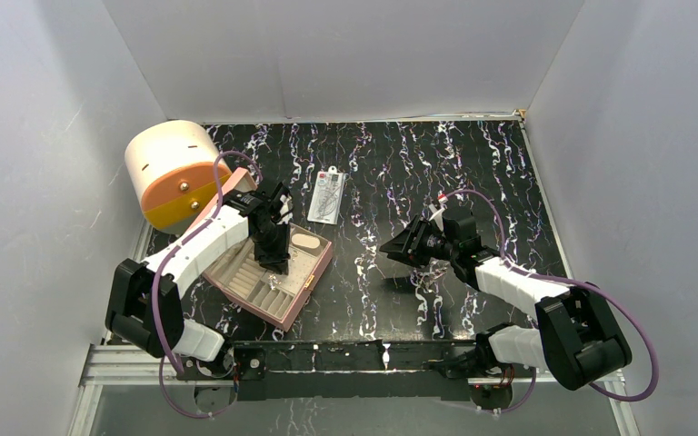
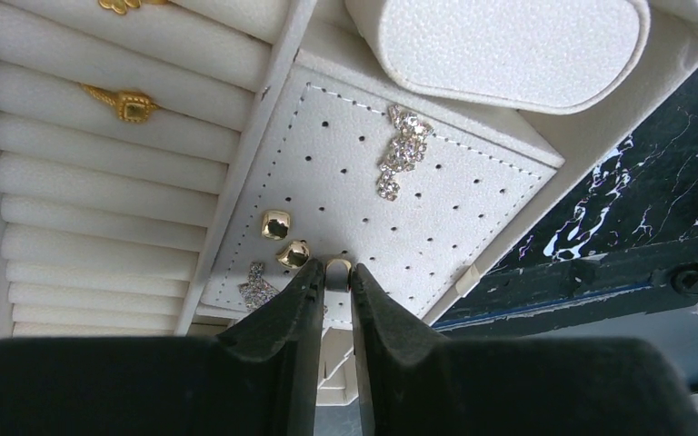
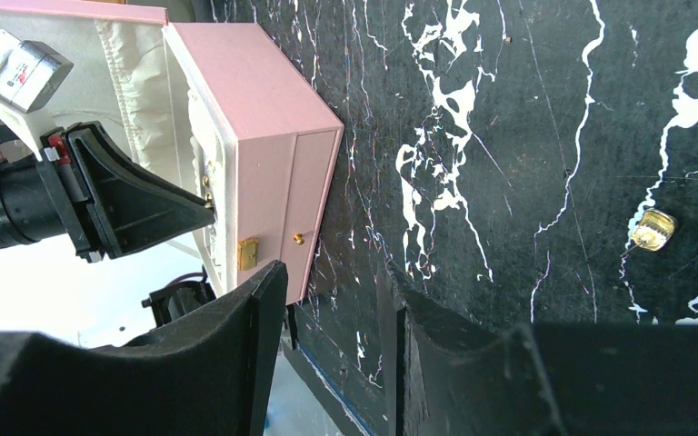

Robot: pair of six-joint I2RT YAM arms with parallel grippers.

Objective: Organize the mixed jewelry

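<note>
We see the box [image 3: 273, 109] open on the black, white-veined table [image 1: 391, 173]. It is smooth pink outside and grained white leatherette inside.

The left pincer [image 2: 334, 274], with matte black wedge-shaped fingers, is over the perforated panel [image 2: 436, 227]. Its tips stand a narrow slit apart with a small gold stud [image 2: 338, 265] right between them; we cannot tell whether they press it.

Just beside the tips, a glossy square stud [image 2: 275, 223] and a round stud [image 2: 293, 252] sit on the panel. A sparkling rhinestone drop [image 2: 400, 150] lies farther up, and a second drop [image 2: 256, 283] sits at the panel's edge. A gold ring [image 2: 127, 104] sits tucked in the padded rolls [image 2: 100, 182].

The right pincer [image 3: 334, 272] is released, gaping over bare table and grasping nothing. A faceted loose stud [image 3: 652, 229] lies on the table off to one side, apart from its fingers.
</note>
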